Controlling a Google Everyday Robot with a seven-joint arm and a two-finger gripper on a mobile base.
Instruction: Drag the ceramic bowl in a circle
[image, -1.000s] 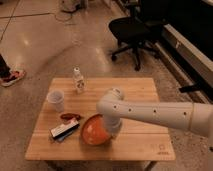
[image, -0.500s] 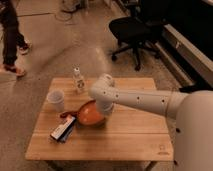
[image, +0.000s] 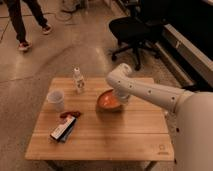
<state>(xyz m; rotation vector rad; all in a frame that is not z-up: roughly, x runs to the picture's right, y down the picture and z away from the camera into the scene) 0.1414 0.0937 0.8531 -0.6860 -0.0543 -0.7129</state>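
We're looking down on the wooden surface (image: 125, 142), and the robot's white arm (image: 155, 92) sweeps in from the right, bending down over the middle of it. Behind the surface, a black office chair (image: 131, 31) stands on the concrete floor, and at the top left we catch a person's legs (image: 22, 22), well apart from everything else. Now the ceramic bowl (image: 107, 102): it sits just right of the surface's centre, towards the back half, orange-red inside showing. The gripper (image: 121, 98) is down at the bowl's right rim, right against it, and it is clamped on the rim. Over on the left, a flat dark packet (image: 63, 130) lies slanted near the front edge. A translucent cup (image: 56, 100) stands upright behind it. A small clear bottle (image: 78, 80) stands near the back edge, left of the bowl. A little red item (image: 70, 114) lies just beside the packet's upper end.
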